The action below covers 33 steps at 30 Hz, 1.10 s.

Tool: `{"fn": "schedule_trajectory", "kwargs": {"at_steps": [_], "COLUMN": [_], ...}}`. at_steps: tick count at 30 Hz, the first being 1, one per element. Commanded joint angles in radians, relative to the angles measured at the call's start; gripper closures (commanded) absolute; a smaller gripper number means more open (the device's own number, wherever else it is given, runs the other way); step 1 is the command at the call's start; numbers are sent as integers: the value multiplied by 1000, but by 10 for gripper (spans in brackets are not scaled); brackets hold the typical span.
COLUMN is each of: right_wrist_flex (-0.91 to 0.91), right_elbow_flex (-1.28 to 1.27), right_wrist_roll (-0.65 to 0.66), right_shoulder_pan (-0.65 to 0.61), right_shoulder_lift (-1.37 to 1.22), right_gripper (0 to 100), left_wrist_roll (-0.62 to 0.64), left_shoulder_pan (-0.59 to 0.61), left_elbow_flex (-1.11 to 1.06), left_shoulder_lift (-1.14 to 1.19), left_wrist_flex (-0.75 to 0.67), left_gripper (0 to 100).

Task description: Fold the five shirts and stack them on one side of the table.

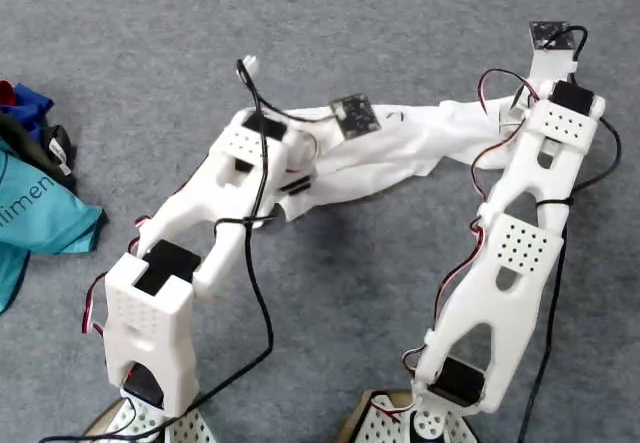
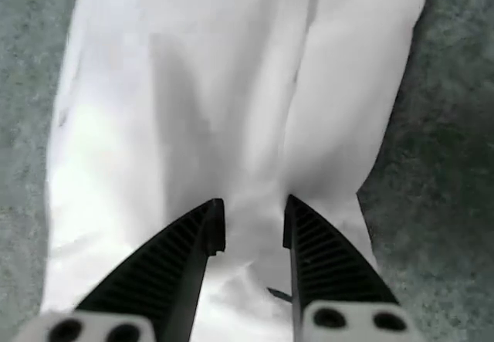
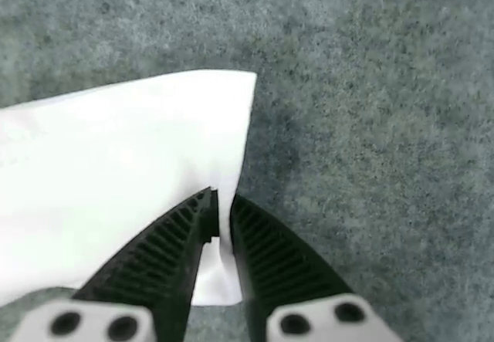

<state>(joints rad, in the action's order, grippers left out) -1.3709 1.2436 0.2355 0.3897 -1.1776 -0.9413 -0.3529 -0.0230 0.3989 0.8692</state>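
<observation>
A white shirt (image 1: 400, 148) lies between my two arms on the middle of the grey table (image 1: 350, 293). My left gripper (image 1: 296, 181) is part open over the shirt's left end. In the left wrist view the left gripper (image 2: 252, 226) has the shirt (image 2: 231, 110) below its open black fingers, and the folds run toward them. My right gripper (image 1: 512, 115) is at the shirt's right end. In the right wrist view the right gripper (image 3: 221, 215) is shut on the edge of the shirt (image 3: 116, 172), near a corner.
A teal shirt (image 1: 40, 213) lies crumpled at the table's left edge. Blue, red and dark clothes (image 1: 30, 118) are heaped behind it. Bare grey table lies in front of the shirt, between the two arm bases (image 1: 400, 413).
</observation>
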Motion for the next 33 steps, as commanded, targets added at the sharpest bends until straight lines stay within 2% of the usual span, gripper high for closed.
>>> {"fn": "schedule_trajectory", "kwargs": {"at_steps": [1, 5, 8, 14, 17, 21, 24, 27, 33], "right_wrist_flex": [-2, 0, 0, 0, 0, 0, 0, 0, 0], "right_elbow_flex": [59, 59, 59, 59, 59, 59, 59, 59, 59], "right_wrist_roll": [28, 31, 31, 31, 31, 31, 31, 32, 32], "right_shoulder_pan": [-15, -15, -15, -15, -15, -15, -15, -15, -15], "right_shoulder_lift": [1, -1, -2, -2, -2, -2, -2, -2, -2], "right_gripper": [995, 995, 995, 995, 995, 995, 995, 995, 995], "left_wrist_roll": [77, 176, 193, 173, 180, 316, 423, 479, 552], "left_shoulder_pan": [14, 35, 35, 48, 63, 87, 100, 112, 124], "left_elbow_flex": [-87, -133, -133, -109, -77, 5, 101, 170, 186], "left_shoulder_lift": [-10, -10, -15, -16, -19, -19, -16, -8, -15], "left_wrist_flex": [-189, -330, -333, -338, -333, -321, -245, -196, -196], "left_gripper": [865, 865, 871, 983, 981, 981, 981, 981, 981]}}
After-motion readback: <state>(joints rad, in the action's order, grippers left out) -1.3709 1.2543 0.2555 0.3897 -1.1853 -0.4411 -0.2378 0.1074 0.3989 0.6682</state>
